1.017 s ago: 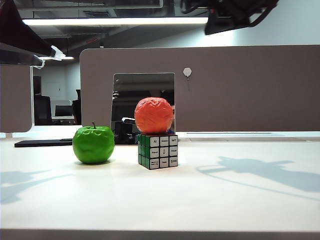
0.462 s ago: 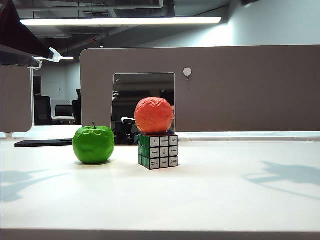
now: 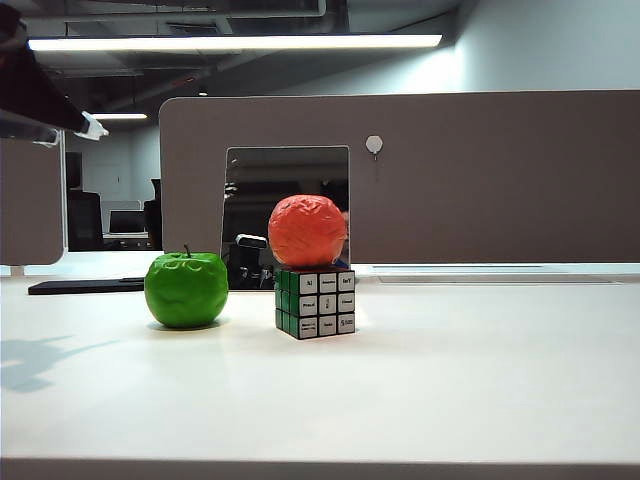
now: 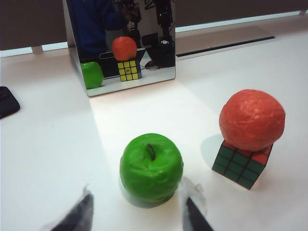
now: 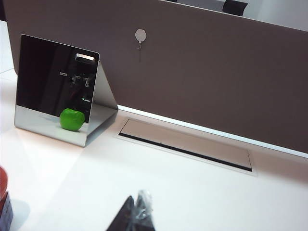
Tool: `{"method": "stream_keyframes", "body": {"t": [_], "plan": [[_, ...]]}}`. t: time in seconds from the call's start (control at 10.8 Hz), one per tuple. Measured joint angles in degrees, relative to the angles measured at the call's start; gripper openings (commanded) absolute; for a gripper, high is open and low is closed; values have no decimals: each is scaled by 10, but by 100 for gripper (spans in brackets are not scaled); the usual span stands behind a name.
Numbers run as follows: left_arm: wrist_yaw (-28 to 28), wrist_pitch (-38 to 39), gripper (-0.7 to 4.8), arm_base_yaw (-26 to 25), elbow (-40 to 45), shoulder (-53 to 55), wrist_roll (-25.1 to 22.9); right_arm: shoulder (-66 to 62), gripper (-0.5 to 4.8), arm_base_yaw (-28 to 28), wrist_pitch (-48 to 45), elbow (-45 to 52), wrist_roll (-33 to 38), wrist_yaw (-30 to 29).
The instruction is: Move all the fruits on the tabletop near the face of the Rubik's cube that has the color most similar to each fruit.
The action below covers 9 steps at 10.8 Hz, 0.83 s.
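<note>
On the plain white worktop stands the small black-edged Rubik's cube. The matte orange-red wrinkled fruit rests on top of the cube, on its red face. The glossy green apple sits just beside the cube's green face, not touching it. The left pincer hovers to the left of the apple with its fingers apart, holding nothing. The right pincer is raised over the bare worktop near the standing mirror, its fingers together and empty.
</note>
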State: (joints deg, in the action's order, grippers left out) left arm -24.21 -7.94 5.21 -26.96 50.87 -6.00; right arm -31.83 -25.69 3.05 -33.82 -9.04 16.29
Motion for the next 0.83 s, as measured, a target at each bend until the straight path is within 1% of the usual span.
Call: {"method": "stream_keyframes", "body": {"t": [0.09, 0.18, 0.28, 0.37, 0.46, 0.55, 0.65, 0.74, 0.83], "plan": [[-1, -6, 349, 0, 0, 45, -27, 64, -1, 0, 63, 8, 0, 2], [-21, -23, 444, 0, 0, 91, -30, 105, -1, 0, 89, 9, 0, 2], [-29, -37, 460, 0, 0, 112, -30, 126, -1, 0, 91, 14, 0, 2], [-36, -76, 463, 0, 0, 147, -30, 165, -1, 1, 110, 33, 0, 2], [-36, -89, 463, 0, 0, 154, -30, 185, -1, 1, 129, 39, 0, 2], [-36, -121, 463, 0, 0, 162, -30, 211, -1, 1, 154, 40, 0, 4], [-36, -130, 479, 0, 0, 163, -30, 218, -1, 0, 161, 40, 0, 8], [-41, -162, 479, 1, 0, 166, -30, 252, -1, 1, 190, 40, 0, 16], [-41, -170, 479, 1, 0, 177, -30, 261, -1, 0, 194, 40, 0, 16]]}}
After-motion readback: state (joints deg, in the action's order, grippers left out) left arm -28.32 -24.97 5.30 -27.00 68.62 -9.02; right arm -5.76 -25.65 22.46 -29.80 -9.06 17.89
